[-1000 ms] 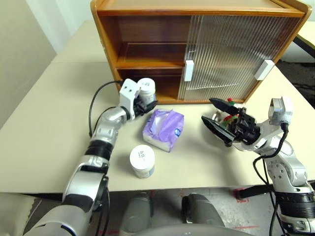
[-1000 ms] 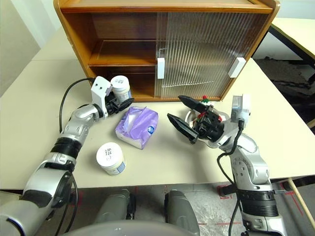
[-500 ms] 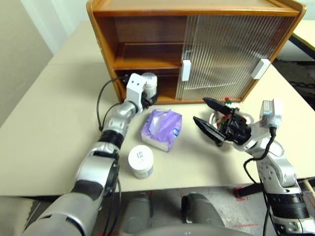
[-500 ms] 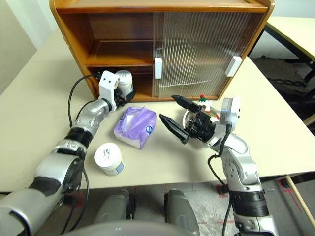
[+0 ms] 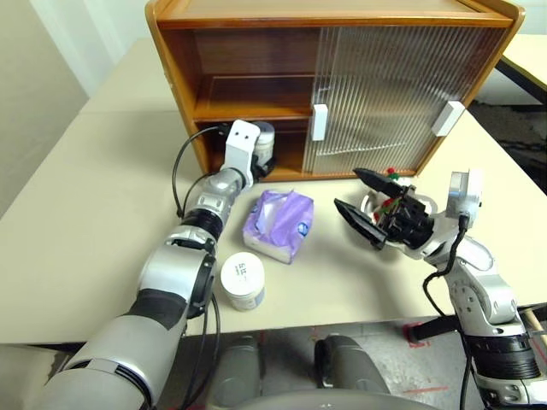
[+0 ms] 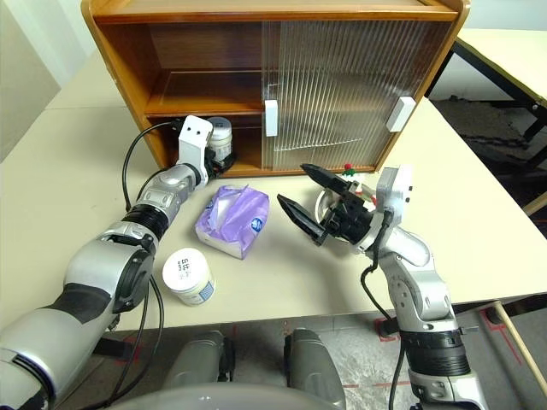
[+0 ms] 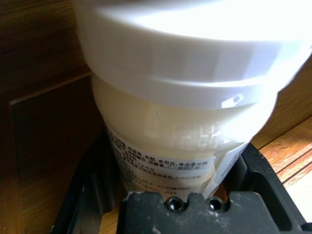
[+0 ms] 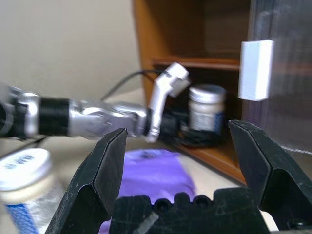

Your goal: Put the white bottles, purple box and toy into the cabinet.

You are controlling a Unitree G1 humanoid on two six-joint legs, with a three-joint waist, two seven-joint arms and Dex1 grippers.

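White bottles, item one: a squat jar [image 5: 263, 141] with a round lid, clamped between the fingers of my left gripper [image 5: 256, 158] and sitting at the mouth of the cabinet's [image 5: 338, 26] lower compartment, at the open left end. The left wrist view has the jar [image 7: 185, 107] close up, a black finger [image 7: 92, 190] pressed on each side of its label.

White bottles, item two: a second jar [image 5: 243, 281] upright on the table [image 5: 77, 231], near the front edge, just in front of the tissue pack.

Purple box: a soft tissue pack [image 5: 279, 225] lying on the table between the two arms, in front of the cabinet, a tissue poking out on top.

Toy: partly hidden behind my right gripper [image 5: 363, 205]; I make out only a bit of red and green [image 5: 392, 173] beside a shiny bowl [image 5: 380, 213].

Right gripper: spread wide, carrying nothing, hovering above the table.

Cabinet: left half open, both ribbed doors [image 5: 385, 94] slid to the right half.

Step in hand, as I judge it: stowing the first jar. The next move calls for setting it down well inside on the lower floor, letting go, then backing the left arm straight out without dragging the jar along. Three items are left on the table.
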